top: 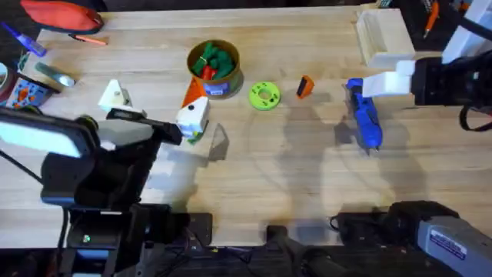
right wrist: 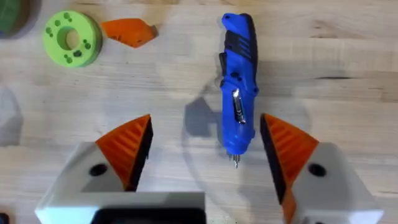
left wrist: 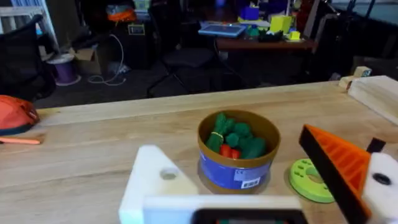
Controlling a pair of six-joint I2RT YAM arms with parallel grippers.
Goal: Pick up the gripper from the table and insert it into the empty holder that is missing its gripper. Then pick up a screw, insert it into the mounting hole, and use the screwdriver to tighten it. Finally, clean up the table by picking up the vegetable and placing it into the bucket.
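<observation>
The small orange gripper [top: 305, 86] [right wrist: 127, 32] lies loose on the table by the green disc. The blue screwdriver [top: 364, 117] [right wrist: 238, 93] lies flat below my right gripper [top: 388, 81] [right wrist: 205, 124], which hangs open above it, fingers on either side. My left gripper [top: 154, 104] [left wrist: 230, 149] is open wide, facing the bucket [top: 214, 65] [left wrist: 238, 155]. One of its sides carries an orange ribbed pad [left wrist: 339, 165]; the other is the plain white holder [top: 115, 96] [left wrist: 155, 180] with a hole. A bit of the yellow vegetable [top: 194, 136] shows beside the padded finger. No screw can be made out.
Green and red toy vegetables fill the bucket. A flat green ring disc [top: 264, 96] [right wrist: 71, 37] lies right of it. A pale wooden slotted box [top: 384, 35] stands at the back right, a red pouch [top: 61, 14] at the back left, with clutter along the left edge.
</observation>
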